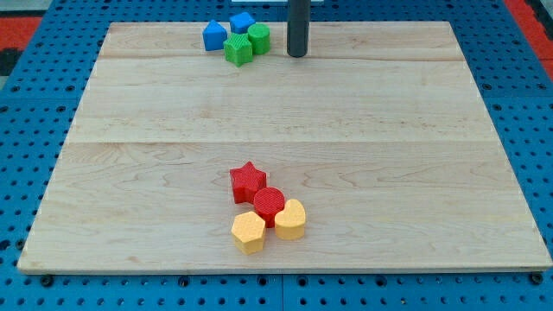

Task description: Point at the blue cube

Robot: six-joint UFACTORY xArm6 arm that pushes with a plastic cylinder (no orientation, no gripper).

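The blue cube (241, 22) sits near the board's top edge, left of centre, in a tight cluster of blocks. Another blue block (213, 35) lies to its left, its shape unclear. A green cylinder (258, 37) lies just below and right of the cube. A green star (238, 49) lies below the cube. My dark rod comes down from the view's top, and my tip (297, 54) rests on the board to the right of the green cylinder. It touches no block. The blue cube is up and to the left of my tip, beyond the green cylinder.
A second cluster lies low on the wooden board (415, 173), near the middle: a red star (248, 180), a red cylinder (269, 205), a yellow heart-like block (291, 218) and a yellow hexagonal block (249, 231). A blue pegboard surrounds the board.
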